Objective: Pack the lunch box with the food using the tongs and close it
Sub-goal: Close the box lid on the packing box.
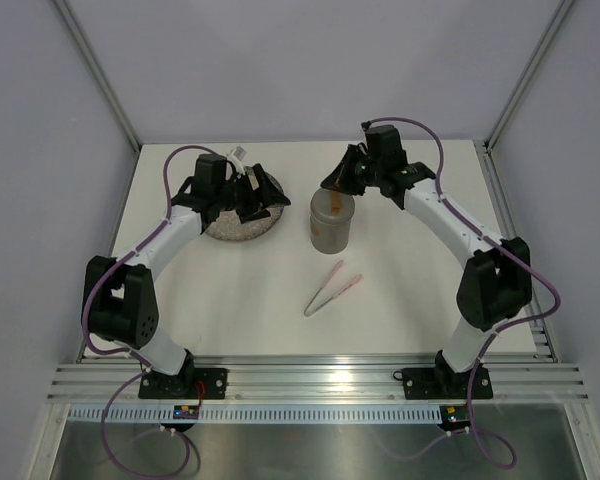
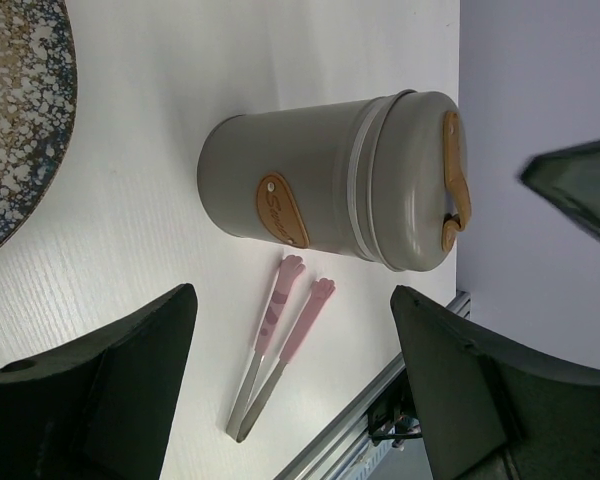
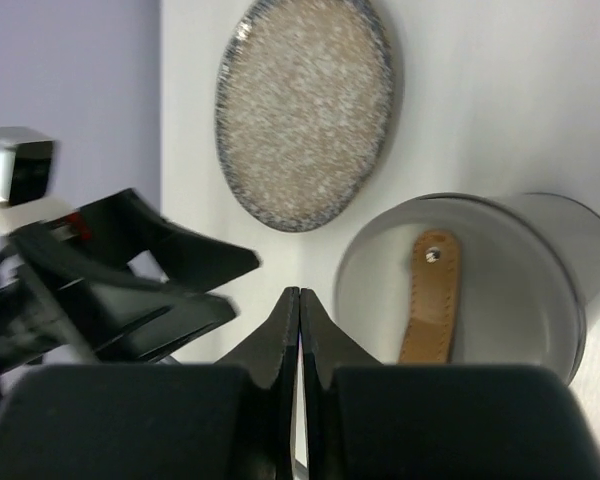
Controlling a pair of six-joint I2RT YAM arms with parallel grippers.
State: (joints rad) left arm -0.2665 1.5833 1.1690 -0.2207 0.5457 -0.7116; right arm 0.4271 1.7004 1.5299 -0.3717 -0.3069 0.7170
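The grey lunch box (image 1: 332, 224) stands upright mid-table with its lid on and a tan strap (image 3: 430, 295) across the top. In the left wrist view the lunch box (image 2: 320, 190) shows a tan label on its side. The pink tongs (image 1: 332, 288) lie flat on the table in front of it, also seen as tongs (image 2: 280, 340) below the box. No food shows in any view. My left gripper (image 1: 252, 195) hangs open over the plate, its jaws wide with nothing between them (image 2: 290, 292). My right gripper (image 1: 338, 180) is shut on nothing, just behind and left of the lid (image 3: 300, 292).
The round speckled plate (image 1: 235, 232) lies left of the lunch box, its surface bare in the right wrist view (image 3: 305, 110). A metal rail (image 1: 310, 380) runs along the near table edge. Grey walls close in the back and both sides.
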